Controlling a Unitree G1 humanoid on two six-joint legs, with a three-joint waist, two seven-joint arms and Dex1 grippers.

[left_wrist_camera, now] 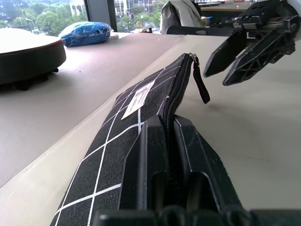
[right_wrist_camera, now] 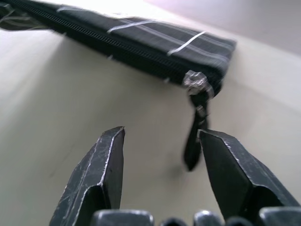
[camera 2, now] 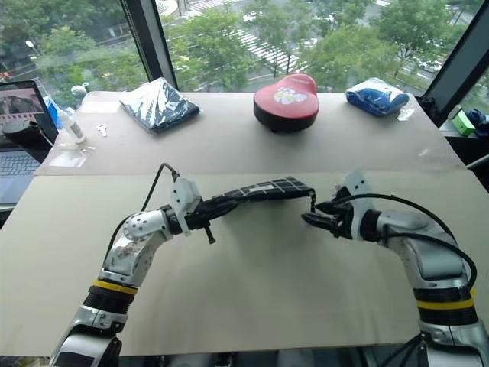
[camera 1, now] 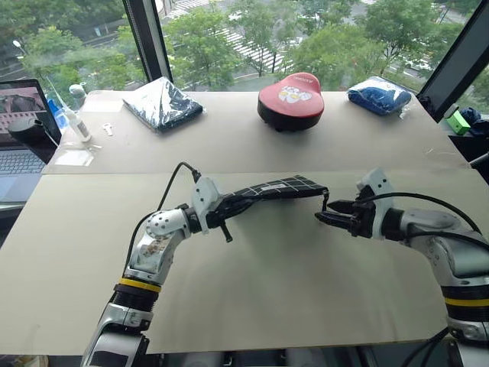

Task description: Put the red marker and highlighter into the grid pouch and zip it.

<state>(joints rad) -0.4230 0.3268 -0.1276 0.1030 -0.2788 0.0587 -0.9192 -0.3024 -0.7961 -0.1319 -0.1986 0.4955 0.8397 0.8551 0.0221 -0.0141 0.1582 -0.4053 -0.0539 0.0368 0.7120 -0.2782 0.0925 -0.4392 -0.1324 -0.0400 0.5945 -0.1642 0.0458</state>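
Grid pouch hangs lengthwise between the arms, zipper closed; left end effector pinches one end, right end effector spread, empty, beside the pull cord.

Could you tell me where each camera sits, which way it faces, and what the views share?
Left eye: on the head, looking forward and down over the table; both arms show, the left gripper holding the pouch in the air.
Right eye: beside it, same scene.
Left wrist: looks along its own shut fingers down the pouch's zipper to the right gripper.
Right wrist: looks past its own open fingers at the pull cord.
Shared: all four show the pouch.
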